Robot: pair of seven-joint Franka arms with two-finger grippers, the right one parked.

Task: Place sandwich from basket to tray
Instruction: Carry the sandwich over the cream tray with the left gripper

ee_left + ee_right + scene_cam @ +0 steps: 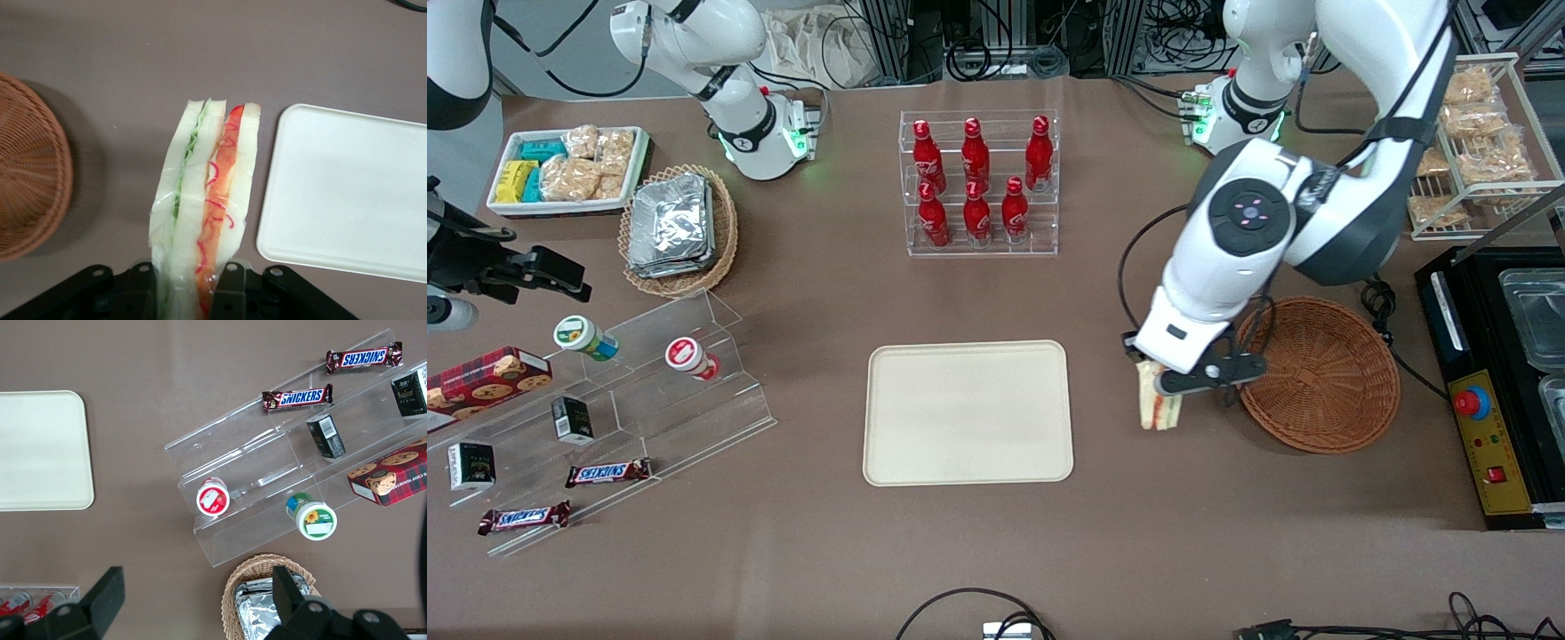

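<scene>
While my fingers pinch the soft, film-wrapped sandwich above bare brown surface, right of centre in the front frame, between the woven wicker basket and the smooth cream tray, I judge the slippery wedge could slide free short of the low rim.

Brown-covered table, black cables at its near edge, metal framing above

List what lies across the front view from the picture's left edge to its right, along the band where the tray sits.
Clear step shelf → tray → sandwich held in the tool → brown basket → black machine.
</scene>
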